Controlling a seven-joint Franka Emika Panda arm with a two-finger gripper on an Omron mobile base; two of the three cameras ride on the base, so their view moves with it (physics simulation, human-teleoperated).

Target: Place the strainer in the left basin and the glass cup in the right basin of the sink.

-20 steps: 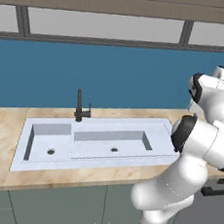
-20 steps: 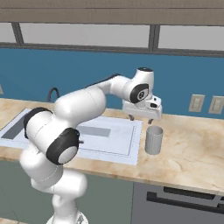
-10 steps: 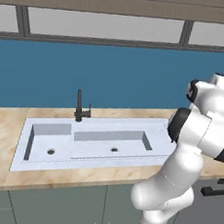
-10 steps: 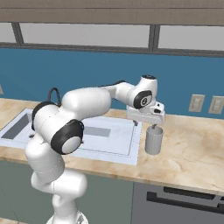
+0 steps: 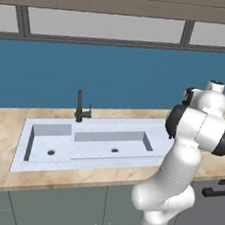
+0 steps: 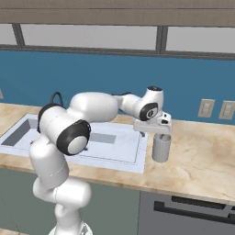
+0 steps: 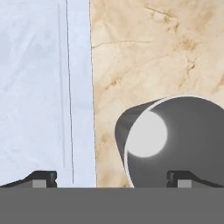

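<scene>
cup: the glass cup (image 6: pixel 161 148) stands upright on the tabletop (image 6: pixel 202 156), just beside the sink (image 6: pixel 117 153) rim, at about 3 o'clock from the right basin (image 5: pixel 112 145).
fingers: the fingers (image 7: pixel 41 178) are spread wide apart, holding nothing; the gripper (image 6: pixel 154 135) hangs just above the cup's mouth.
alignment: in the hand view the cup sits off-centre, with one tip over its open mouth and the other out over the sink rim.
risk, descent: coming straight down, that tip would likely land on or inside the rim rather than outside the wall.
risk, tipping: a lopsided squeeze could push the cup over; smooth tapered glass may slip.
risk, carry: moving toward 9 o'clock, a low cup could clip the sink rim.
</scene>
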